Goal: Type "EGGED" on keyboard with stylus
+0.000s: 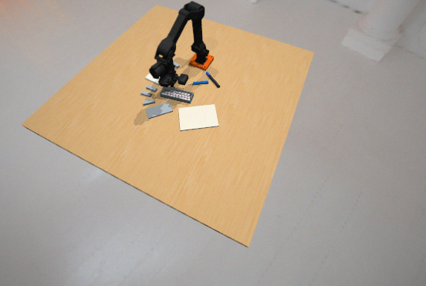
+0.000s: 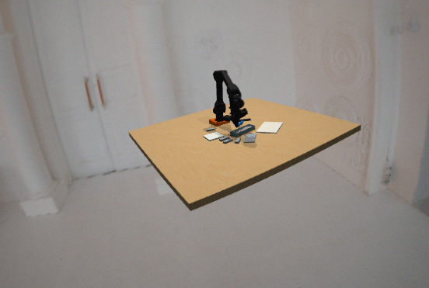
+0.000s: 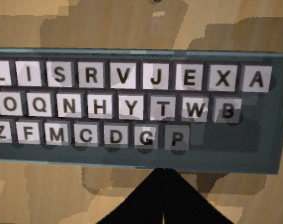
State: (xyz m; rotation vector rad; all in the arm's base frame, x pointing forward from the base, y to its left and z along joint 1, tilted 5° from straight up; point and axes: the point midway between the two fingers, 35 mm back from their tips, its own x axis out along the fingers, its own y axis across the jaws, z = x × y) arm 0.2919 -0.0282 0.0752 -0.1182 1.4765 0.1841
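— Where are the jaws right now?

— In the wrist view they show as a black wedge at the bottom centre of the frame, pressed together to a point with nothing between them. The tip sits just below the lower edge of the keyboard point(image 3: 232, 145), roughly under the G key point(image 3: 147, 136) and the P key point(image 3: 177, 137), over bare wooden surface point(image 3: 37, 195).

— And the stylus?

— Not in the jaws. In the top view a short blue stylus point(image 1: 200, 82) lies flat on the surface just right of the arm's wrist and above the keyboard point(image 1: 177, 95). Beside it, further right, lies a dark pen point(image 1: 213, 79) with a blue end. At this size I can't be sure which of the two is meant, but the blue one looks the likelier.

— What else is around?

— The arm point(image 1: 181, 28) bends down from its orange base plate point(image 1: 210, 59) toward the upper left of the keyboard. A small grey block point(image 1: 183, 79) sits near the wrist. Several grey blocks point(image 1: 159, 110) lie left of and below the keyboard, and a cream sheet point(image 1: 198, 117) lies at its lower right.
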